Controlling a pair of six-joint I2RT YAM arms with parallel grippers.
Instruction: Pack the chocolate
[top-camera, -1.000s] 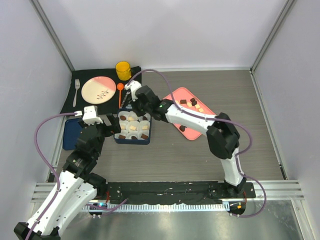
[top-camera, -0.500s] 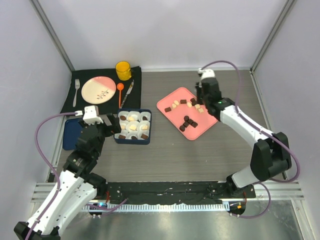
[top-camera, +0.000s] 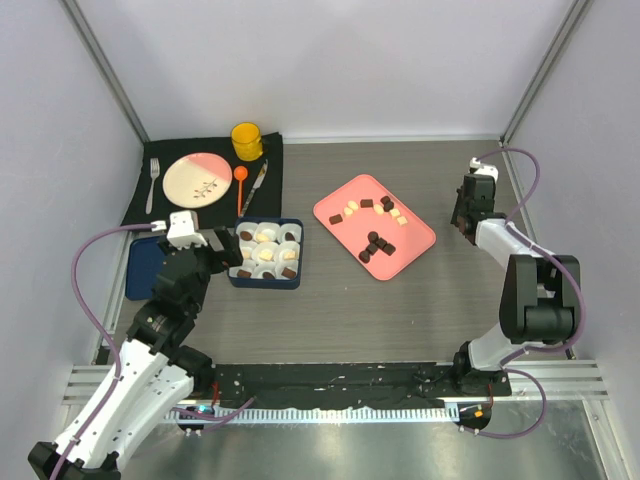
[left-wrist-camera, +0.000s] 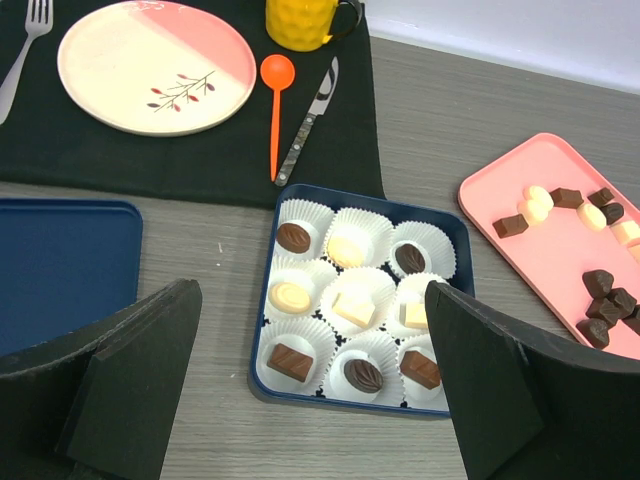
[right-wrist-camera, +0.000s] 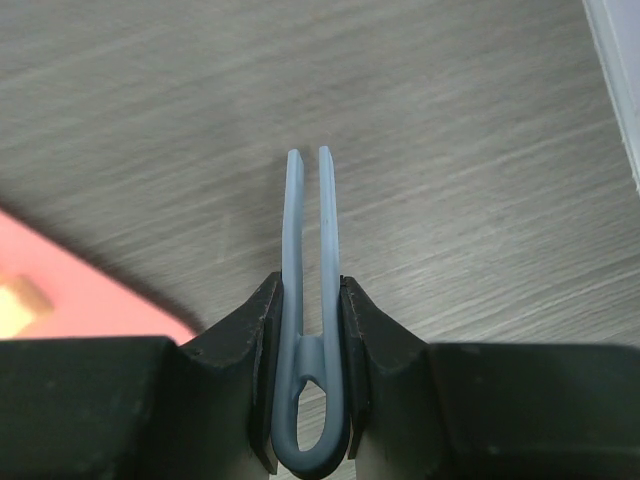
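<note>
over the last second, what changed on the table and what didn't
The right gripper, shut on the tweezers, swung from over the blue box across the pink tray to the far right, clear of both. The tweezers' tips are empty. The left gripper stayed open beside the box, and the chocolates on the tray did not move.

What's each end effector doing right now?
Left end effector: open, holding nothing.
Right end effector: shut on the blue-grey plastic tweezers.
</note>
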